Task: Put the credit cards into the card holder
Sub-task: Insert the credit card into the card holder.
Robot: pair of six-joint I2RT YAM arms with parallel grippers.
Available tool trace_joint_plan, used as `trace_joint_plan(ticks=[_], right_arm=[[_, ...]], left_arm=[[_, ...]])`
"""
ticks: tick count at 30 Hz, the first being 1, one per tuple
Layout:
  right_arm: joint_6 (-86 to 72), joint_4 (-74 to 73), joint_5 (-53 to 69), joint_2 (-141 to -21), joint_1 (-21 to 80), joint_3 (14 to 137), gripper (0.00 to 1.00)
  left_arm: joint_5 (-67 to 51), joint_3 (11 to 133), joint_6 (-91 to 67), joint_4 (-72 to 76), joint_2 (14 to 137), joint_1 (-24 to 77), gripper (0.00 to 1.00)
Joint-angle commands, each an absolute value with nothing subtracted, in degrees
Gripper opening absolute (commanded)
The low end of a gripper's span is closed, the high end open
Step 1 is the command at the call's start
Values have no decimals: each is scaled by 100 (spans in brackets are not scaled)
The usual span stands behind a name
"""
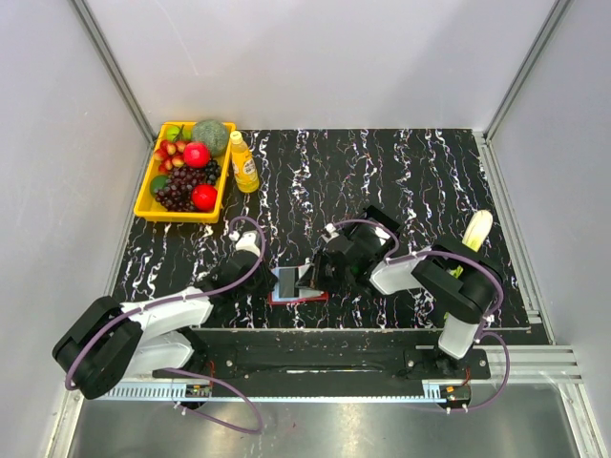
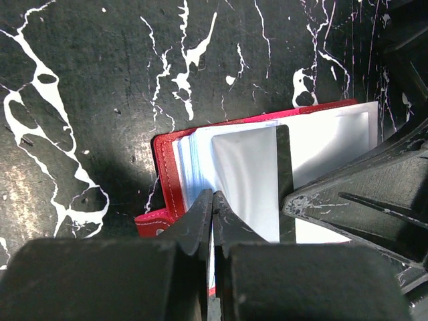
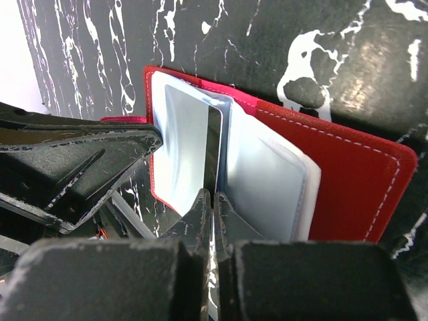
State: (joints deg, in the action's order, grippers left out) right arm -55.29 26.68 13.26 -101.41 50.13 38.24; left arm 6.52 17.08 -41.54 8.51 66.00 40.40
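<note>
L claw (image 2: 212, 200) & R claw (image 3: 212, 199) both pinched tight, tips facing.

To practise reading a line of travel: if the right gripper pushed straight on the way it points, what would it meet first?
The right gripper is shut on the credit card; pushed on, it would probably run first into the open card holder; depth is unclear.
</note>
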Motion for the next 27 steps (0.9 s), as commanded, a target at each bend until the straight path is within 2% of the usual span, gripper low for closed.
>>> trace_joint_plan(ticks=[1, 7, 11, 13, 15, 22, 27], right_arm=[[-5265, 2558, 1494, -10406, 5229, 4236, 1], [-5186, 2549, 1582, -10477, 5273, 4394, 2], [-5273, 2313, 1136, -10354, 5282, 4315, 2], [-5204, 1804, 758, -10240, 5282, 4368, 1], [-5150, 1530, 476, -10108, 5247, 4290, 1], [-4940, 1467, 509, -9993, 5150, 4175, 1], [-4808, 1670, 992, -10160, 5168, 4341, 4]], left_arm=[[642, 1564, -4175, 729, 6645, 4034, 2], [677, 1565, -4166, 659, 6566, 4043, 3], [834, 1556, -4192, 519, 6390, 4043, 5], [1053, 1591, -4236, 291, 6197, 4034, 18], [1282, 1617, -4289, 19, 5987, 4034, 20], [1564, 1643, -4649, -334, 6002, 4043, 20], [1222, 1495, -4763, 262, 6459, 4043, 13]])
